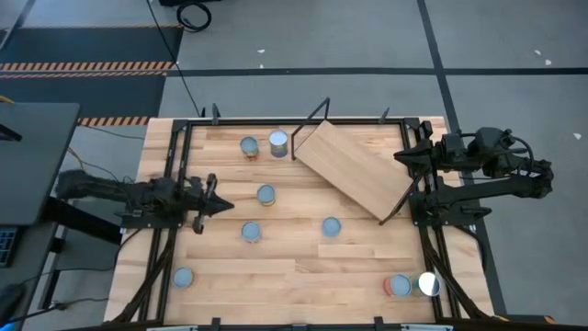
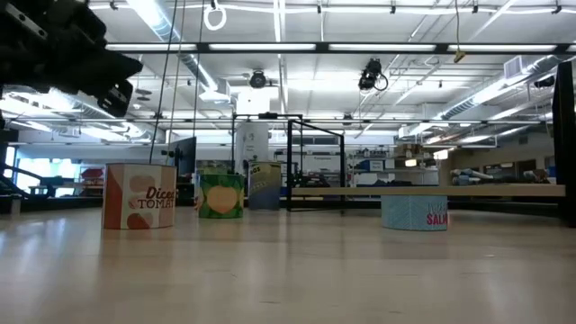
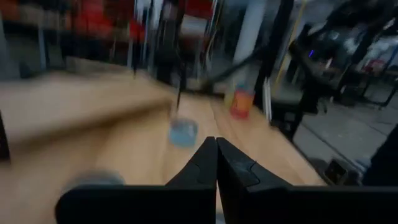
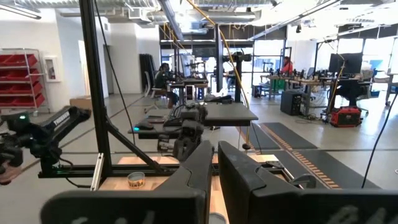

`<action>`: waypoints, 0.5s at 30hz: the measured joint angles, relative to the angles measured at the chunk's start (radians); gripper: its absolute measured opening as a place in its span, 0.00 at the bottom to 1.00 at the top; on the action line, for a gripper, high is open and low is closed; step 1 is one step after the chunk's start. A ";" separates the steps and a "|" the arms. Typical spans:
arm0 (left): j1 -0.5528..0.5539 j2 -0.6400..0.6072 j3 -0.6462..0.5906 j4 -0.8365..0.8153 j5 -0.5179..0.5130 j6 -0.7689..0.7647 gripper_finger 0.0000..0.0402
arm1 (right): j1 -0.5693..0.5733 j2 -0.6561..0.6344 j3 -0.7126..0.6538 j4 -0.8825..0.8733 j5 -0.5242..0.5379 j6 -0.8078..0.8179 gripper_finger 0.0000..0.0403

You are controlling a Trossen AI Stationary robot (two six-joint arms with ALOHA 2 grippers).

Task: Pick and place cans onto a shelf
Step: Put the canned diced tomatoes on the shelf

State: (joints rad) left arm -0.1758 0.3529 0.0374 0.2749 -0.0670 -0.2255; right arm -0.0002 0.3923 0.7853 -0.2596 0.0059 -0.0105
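Several cans stand upright on the planked tabletop: two at the far side (image 1: 249,145) (image 1: 278,142), one mid-table (image 1: 265,194), two nearer (image 1: 251,232) (image 1: 332,226), one at the near left (image 1: 183,278), and two at the near right (image 1: 398,286) (image 1: 428,284). The shelf (image 1: 354,168), a light wood board on a black wire frame, stands askew at the far right; it also shows in the low view (image 2: 432,190). My left gripper (image 1: 220,204) is shut and empty, left of the mid-table can. My right gripper (image 1: 401,154) is shut and empty by the shelf's right end.
Black frame rails (image 1: 175,184) run along the table's left and right sides. In the low view a red tomato can (image 2: 139,195), a green can (image 2: 221,195) and a pale-blue can (image 2: 414,212) stand on the table. Bare wood lies along the near middle (image 1: 294,276).
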 joint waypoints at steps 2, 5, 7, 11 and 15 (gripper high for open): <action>-0.083 0.116 0.048 0.009 -0.090 -0.054 0.01 | 0.000 0.000 0.000 0.000 0.000 0.000 0.09; -0.211 0.304 0.136 0.009 -0.234 -0.107 0.01 | 0.000 0.000 0.000 0.000 0.000 0.000 0.09; -0.288 0.417 0.207 0.001 -0.318 -0.131 0.01 | 0.000 0.000 0.000 0.000 0.000 0.000 0.09; -0.401 0.605 0.360 -0.049 -0.438 -0.190 0.01 | 0.000 0.000 0.000 0.000 0.000 0.000 0.09; -0.459 0.733 0.498 -0.214 -0.485 -0.326 0.01 | 0.000 0.000 0.000 0.000 0.000 0.000 0.09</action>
State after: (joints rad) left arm -0.6347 1.0861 0.5357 0.0605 -0.5516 -0.5519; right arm -0.0002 0.3923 0.7856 -0.2596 0.0060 -0.0105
